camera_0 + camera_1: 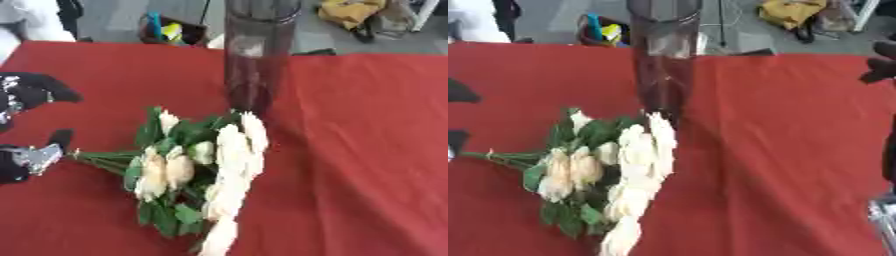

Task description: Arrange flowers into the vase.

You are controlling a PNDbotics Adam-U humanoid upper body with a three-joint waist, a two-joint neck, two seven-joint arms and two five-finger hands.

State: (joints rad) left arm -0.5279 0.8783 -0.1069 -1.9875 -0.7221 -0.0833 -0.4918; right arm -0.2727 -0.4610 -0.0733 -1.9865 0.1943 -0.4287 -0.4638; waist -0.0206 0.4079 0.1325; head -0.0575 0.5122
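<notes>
1 bouquet (pixel 197 175) beside vase (pixel 258 55), left hand (pixel 26 125) fingers spread, right hand (pixel 881 65) fingers unclear.

I see even, soft light with only faint shadows on the red cloth (pixel 367 150). Both views are blurred throughout; the pale flowers (pixel 229 165) look smeared, and the glass vase (pixel 258 55) shows dull reflections.

surface (pixel 367 125): covered in red cloth
floor (pixel 114 20): grey, beyond the far edge
dark bin (pixel 172 31): holds blue and yellow items
yellow bag (pixel 792 11): on the floor, far right
</notes>
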